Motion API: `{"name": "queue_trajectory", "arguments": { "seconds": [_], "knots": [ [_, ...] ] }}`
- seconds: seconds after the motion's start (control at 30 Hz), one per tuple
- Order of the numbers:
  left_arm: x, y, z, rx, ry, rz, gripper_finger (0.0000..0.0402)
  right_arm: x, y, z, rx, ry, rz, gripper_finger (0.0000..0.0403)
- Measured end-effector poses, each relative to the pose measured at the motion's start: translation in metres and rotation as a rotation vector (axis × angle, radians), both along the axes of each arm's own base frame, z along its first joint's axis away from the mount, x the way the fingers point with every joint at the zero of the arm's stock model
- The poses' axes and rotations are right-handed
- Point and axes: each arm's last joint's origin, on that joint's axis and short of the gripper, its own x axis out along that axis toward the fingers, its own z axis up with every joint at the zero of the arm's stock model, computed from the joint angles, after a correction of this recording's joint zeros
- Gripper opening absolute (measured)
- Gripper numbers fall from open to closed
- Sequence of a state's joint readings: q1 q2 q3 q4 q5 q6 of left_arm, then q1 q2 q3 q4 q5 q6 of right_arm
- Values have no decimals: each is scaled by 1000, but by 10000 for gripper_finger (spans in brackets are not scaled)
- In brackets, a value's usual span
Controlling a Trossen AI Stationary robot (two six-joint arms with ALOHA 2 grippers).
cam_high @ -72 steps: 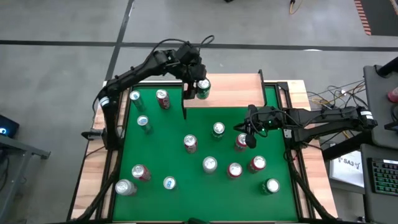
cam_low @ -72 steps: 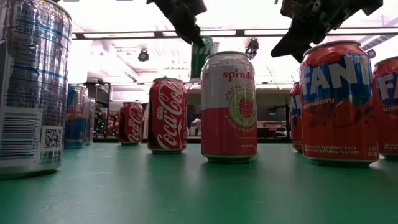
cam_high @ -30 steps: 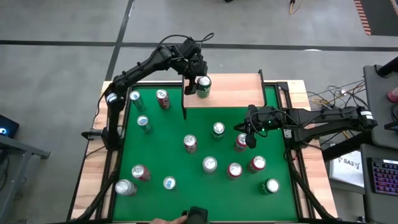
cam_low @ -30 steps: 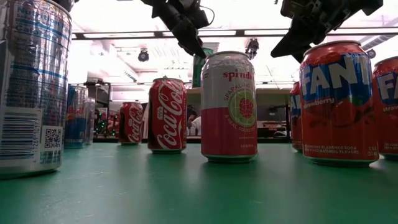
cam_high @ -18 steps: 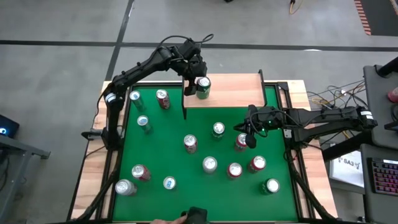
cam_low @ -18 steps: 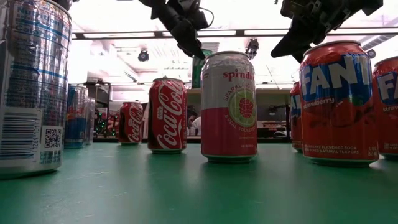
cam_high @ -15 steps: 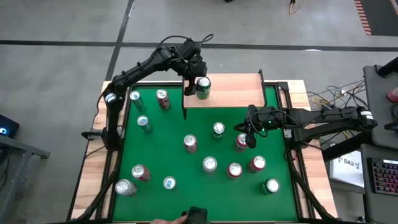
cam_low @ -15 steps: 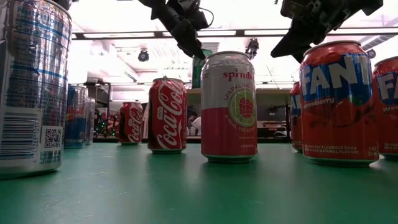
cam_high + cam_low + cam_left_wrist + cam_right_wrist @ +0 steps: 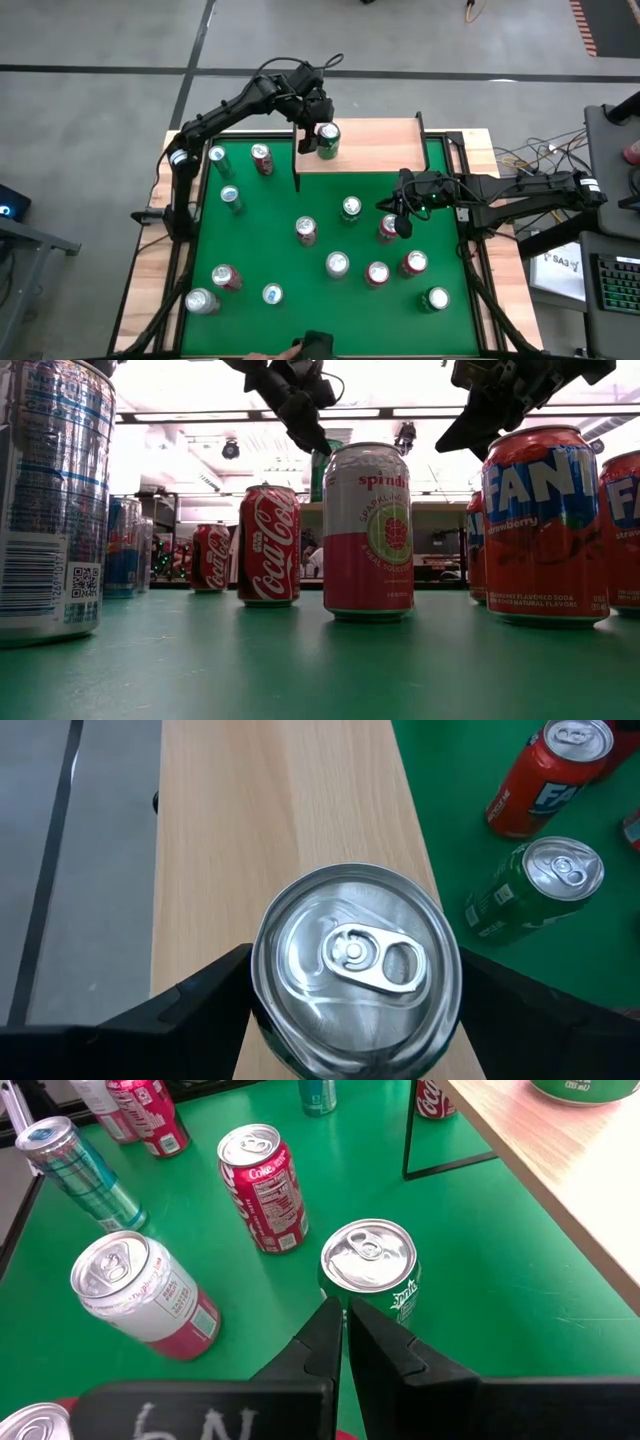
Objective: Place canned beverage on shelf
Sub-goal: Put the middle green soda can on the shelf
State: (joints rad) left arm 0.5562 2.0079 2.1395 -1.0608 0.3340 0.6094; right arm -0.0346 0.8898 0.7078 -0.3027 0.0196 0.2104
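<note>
The shelf (image 9: pixel 380 145) is a light wooden board on thin black legs at the table's far edge. A green canned beverage (image 9: pixel 326 138) stands upright on the board's left end (image 9: pixel 280 820), base on the wood. My left gripper (image 9: pixel 355 995) reaches in from the far left and is closed on the can (image 9: pixel 355 960); in the low view it hangs above and behind the pink can (image 9: pixel 305 425). My right gripper (image 9: pixel 345 1320) hovers shut over the green felt at right centre (image 9: pixel 399 224), just short of a green can (image 9: pixel 368 1270), touching nothing. My left gripper pinches the can between its two fingers, one on each opposite side of the wall just under the top rim (image 9: pixel 253 970). The fingers slant down from the table's far-left side. The can stands upright with its base on the shelf board.
Several cans stand on the green felt: a Coca-Cola (image 9: pixel 268 545), a pink-and-white can (image 9: pixel 367 530), a Fanta (image 9: pixel 545 525), a tall silver one (image 9: pixel 50 500). The board lies bare to the right of the held can (image 9: pixel 390 135). A black shelf leg (image 9: pixel 296 172) stands at the left.
</note>
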Motion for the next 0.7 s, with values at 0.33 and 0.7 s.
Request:
{"name": "queue_trajectory", "arguments": {
  "seconds": [0.33, 0.7],
  "knots": [
    [0, 1, -1, 8, 7, 5, 328, 0, 0, 0, -1, 0, 0, 13],
    [-2, 1, -1, -10, 27, 19, 379, 0, 0, 0, -1, 0, 0, 13]
  ]
}}
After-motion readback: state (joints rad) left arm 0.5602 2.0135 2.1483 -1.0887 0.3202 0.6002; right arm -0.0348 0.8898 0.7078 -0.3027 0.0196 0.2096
